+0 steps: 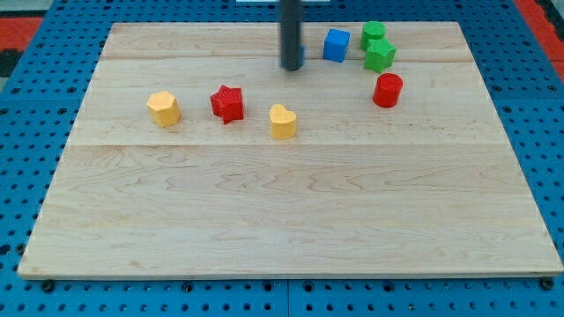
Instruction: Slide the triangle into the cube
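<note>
A blue cube (336,45) sits near the view's top, right of centre. My tip (291,68) is moving fast, low over the board, just left of it. A small blue sliver (303,55) shows at the rod's right edge, between the rod and the cube. It is mostly hidden behind the rod, so I cannot make out its shape. A small gap separates the sliver from the cube.
Two green blocks (374,33) (380,56) stand right of the cube, with a red cylinder (387,90) below them. A red star (226,103), a yellow hexagon (163,108) and a yellow heart (282,121) lie left of centre on the wooden board (291,220).
</note>
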Robot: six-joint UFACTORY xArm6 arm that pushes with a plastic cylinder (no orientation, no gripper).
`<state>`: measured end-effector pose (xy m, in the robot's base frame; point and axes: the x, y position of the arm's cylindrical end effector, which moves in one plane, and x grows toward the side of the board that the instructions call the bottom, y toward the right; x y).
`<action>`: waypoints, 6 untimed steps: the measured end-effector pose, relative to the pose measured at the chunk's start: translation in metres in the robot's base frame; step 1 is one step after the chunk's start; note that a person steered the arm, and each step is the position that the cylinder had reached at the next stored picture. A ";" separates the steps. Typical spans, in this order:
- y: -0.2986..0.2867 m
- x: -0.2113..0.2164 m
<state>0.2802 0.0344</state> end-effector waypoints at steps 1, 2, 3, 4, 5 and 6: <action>-0.017 0.000; -0.059 -0.001; -0.055 -0.011; -0.003 -0.013; 0.052 -0.013; 0.070 -0.013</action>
